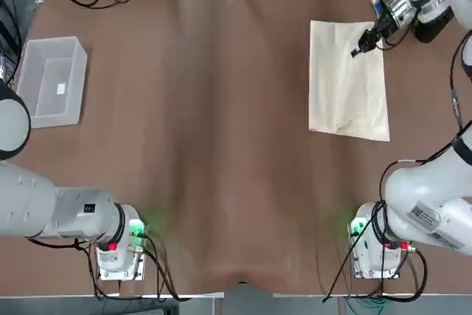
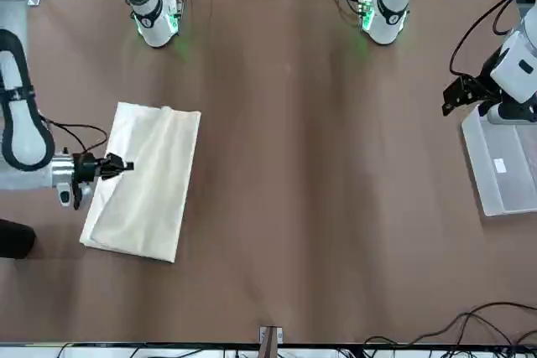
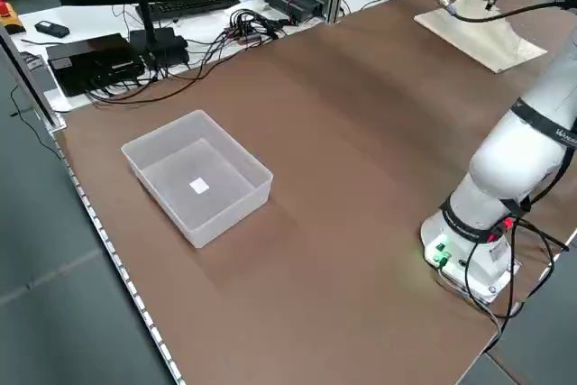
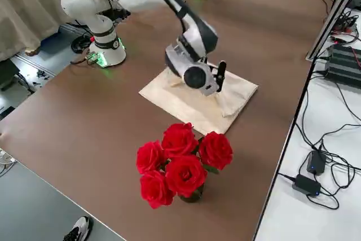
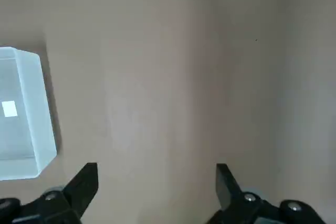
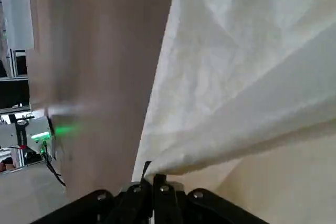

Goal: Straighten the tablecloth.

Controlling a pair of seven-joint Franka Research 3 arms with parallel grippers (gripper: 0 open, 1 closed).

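We have the cloth (image 1: 348, 82) folded at two o'clock on the table (image 1: 206, 145); our right gripper (image 1: 357, 52) pinches its top layer at the near edge. Unfolding is all ahead. Left gripper (image 5: 156, 182) idles wide.

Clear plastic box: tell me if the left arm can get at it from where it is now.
Probably yes. The clear plastic box sits uncovered on the left arm's side of the table, with bare brown table covering around it. The left gripper hangs open beside it; nothing stands between them.
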